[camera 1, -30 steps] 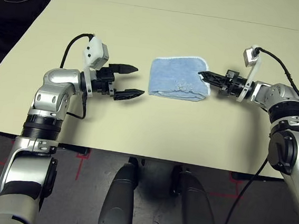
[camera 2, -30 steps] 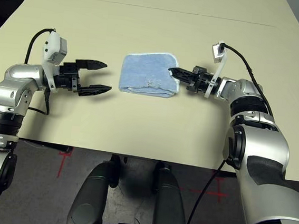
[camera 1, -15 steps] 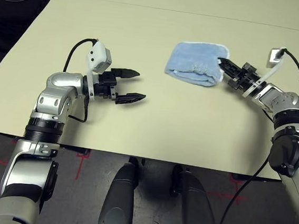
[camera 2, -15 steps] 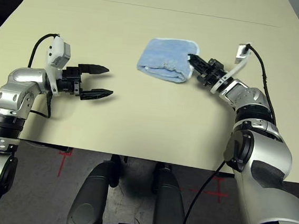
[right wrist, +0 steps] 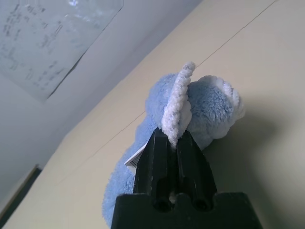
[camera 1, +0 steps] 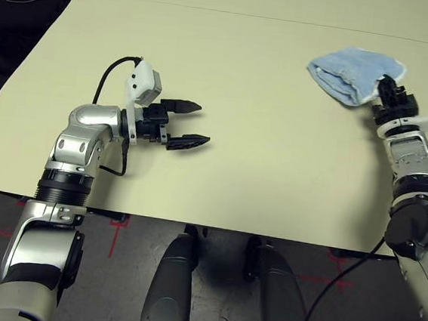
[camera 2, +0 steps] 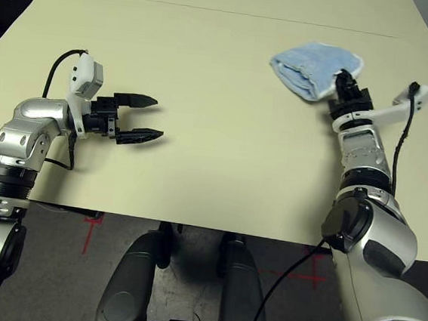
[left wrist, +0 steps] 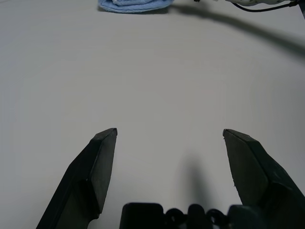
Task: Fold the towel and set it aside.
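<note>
Left gripper [camera 1: 191, 123] hovers level, jaws wide; right gripper [right wrist: 171, 143] clamped shut.

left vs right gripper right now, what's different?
The left gripper is open and holds nothing; the right gripper is shut on the towel. The left gripper points sideways across the table; the right gripper points away from the robot. Both have two black fingers.

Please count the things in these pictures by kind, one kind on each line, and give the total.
Folded light-blue towel: 1
Robot grippers: 2, the left gripper and the right gripper
Table: 1
Total: 4
</note>
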